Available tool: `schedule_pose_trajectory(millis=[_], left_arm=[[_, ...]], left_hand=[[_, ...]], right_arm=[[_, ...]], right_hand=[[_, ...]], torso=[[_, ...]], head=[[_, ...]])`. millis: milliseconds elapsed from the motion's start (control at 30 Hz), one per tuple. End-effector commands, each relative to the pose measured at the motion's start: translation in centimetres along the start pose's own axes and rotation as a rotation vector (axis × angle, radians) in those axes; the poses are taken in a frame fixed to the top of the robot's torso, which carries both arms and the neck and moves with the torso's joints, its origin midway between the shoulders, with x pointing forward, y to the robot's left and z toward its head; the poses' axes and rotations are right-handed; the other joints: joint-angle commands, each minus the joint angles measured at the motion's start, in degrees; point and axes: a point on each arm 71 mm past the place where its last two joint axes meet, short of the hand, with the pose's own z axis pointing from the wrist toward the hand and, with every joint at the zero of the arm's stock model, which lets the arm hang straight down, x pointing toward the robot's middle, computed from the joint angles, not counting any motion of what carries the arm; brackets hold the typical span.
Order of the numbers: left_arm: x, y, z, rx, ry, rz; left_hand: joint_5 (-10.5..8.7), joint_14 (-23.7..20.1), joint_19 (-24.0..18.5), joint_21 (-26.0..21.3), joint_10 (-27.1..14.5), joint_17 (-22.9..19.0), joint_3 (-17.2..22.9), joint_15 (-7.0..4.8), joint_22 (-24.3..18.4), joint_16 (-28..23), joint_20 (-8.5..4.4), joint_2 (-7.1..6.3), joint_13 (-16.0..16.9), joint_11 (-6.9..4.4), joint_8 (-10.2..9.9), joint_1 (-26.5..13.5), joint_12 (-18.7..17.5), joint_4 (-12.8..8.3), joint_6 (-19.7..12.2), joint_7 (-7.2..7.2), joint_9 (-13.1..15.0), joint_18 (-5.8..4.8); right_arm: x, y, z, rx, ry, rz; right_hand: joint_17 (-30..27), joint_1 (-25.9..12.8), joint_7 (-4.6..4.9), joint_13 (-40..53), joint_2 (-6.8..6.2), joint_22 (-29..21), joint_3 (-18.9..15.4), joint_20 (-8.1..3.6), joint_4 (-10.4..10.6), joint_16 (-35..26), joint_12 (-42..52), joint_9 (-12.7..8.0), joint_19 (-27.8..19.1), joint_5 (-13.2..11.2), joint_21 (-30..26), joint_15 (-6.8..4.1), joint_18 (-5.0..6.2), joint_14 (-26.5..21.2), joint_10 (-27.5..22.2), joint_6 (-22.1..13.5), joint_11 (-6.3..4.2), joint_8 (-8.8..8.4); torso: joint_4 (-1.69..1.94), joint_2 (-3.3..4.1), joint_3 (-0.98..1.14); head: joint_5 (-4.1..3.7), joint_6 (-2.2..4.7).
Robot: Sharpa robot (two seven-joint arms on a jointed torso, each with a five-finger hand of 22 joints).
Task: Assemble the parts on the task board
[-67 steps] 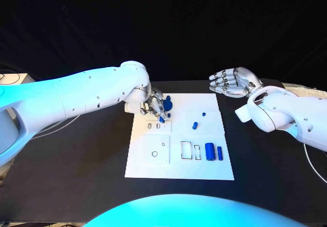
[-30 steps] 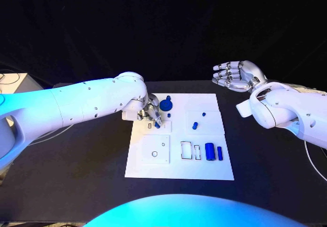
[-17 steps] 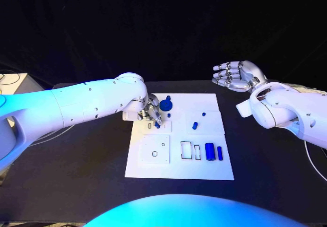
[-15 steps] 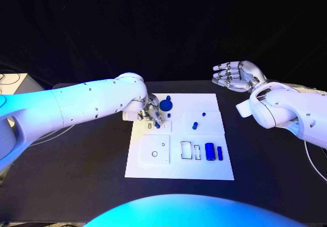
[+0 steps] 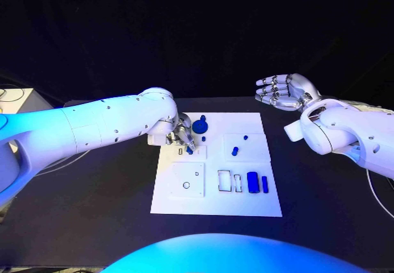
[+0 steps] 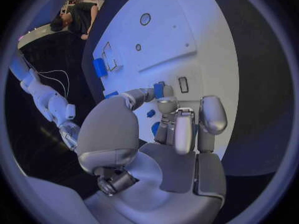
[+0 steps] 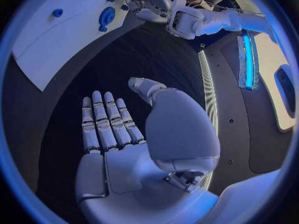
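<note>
The left hand (image 5: 182,132) is down over the far left part of the task board (image 5: 217,199), its fingers bunched above a small blue part (image 5: 189,151) that stands at one of the slots there. The head view leaves the grasp unclear, since the hand covers most of the piece. The left wrist view settles it: the same blue part (image 6: 159,90) sits pinched between the thumb and a fingertip, right beside a small rectangular slot (image 6: 183,84) in the board (image 6: 187,40).

The right hand (image 5: 282,92) is raised well off the board, to the far right above the black table (image 5: 82,216), palm showing and fingers loosely curved. Its own wrist view shows that hand (image 7: 121,134) flat and spread, with nothing in it, above the dark tabletop.

On the board, a round blue part (image 5: 200,127) lies at the far side just right of the left hand, a short blue piece (image 5: 235,151) stands near the middle, and a wide blue block (image 5: 253,182) with a thin blue bar (image 5: 264,183) beside it lies toward the near right. Left of these are two empty rectangular outlines (image 5: 224,180), and a square plate with a small oval hole (image 5: 187,180) lies at the near left.
</note>
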Motion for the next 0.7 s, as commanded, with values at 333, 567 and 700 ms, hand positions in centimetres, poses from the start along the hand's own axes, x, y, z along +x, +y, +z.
schedule_pose_trajectory(millis=[333, 567, 700], left_arm=[[0.45, 0.17, 0.10, 0.001, 0.034, 0.006], [0.46, 0.17, 0.10, 0.002, 0.035, 0.007], [0.46, 0.16, 0.10, 0.002, 0.036, 0.007]], left_hand=[[0.86, 4.2, 0.3, 0.3, 0.3, 7.5, 12.0, -0.36, 0.2, 0.5, -0.09, 0.62, 0.2, -0.11, 0.3, -0.3, 0.4, -12.4, 0.7, -0.20, 0.2, -0.39], [0.94, 4.2, 0.3, 0.3, 0.4, 7.5, 12.1, -0.36, 0.1, 0.5, -0.09, 0.64, 0.2, -0.11, 0.3, -0.3, 0.5, -12.4, 0.7, -0.21, 0.2, -0.39], [0.94, 4.2, 0.3, 0.3, 0.4, 7.5, 12.1, -0.36, 0.1, 0.5, -0.09, 0.64, 0.2, -0.11, 0.3, -0.3, 0.5, -12.4, 0.7, -0.21, 0.2, -0.39]], right_arm=[[0.12, -0.02, 0.02, 0.006, 0.022, 0.001], [0.15, -0.02, 0.02, 0.008, 0.024, 0.001], [0.15, -0.02, 0.02, 0.008, 0.025, 0.001]], right_hand=[[-0.5, -0.3, 5.50, 0.0, 0.41, -0.6, -0.7, 0.00, 0.1, 0.0, -0.4, -0.2, -0.8, -0.3, -0.1, 0.22, -0.90, -0.2, 0.2, -0.5, 0.11, -0.48], [-0.7, -0.4, 5.54, 0.0, 0.44, -0.9, -0.8, 0.00, 0.2, -0.1, -0.4, -0.2, -1.3, -0.3, -0.2, 0.27, -0.98, -0.3, 0.2, -0.5, 0.14, -0.55], [-0.7, -0.4, 5.55, 0.0, 0.45, -1.0, -0.9, -0.01, 0.2, -0.1, -0.4, -0.2, -1.4, -0.3, -0.2, 0.29, -1.00, -0.4, 0.2, -0.5, 0.16, -0.58]], torso=[[-0.04, 0.05, -0.04], [0.01, 0.05, 0.00], [-0.01, 0.05, -0.02]], head=[[-0.01, 0.00], [-0.09, 0.00], [-0.09, 0.00]])
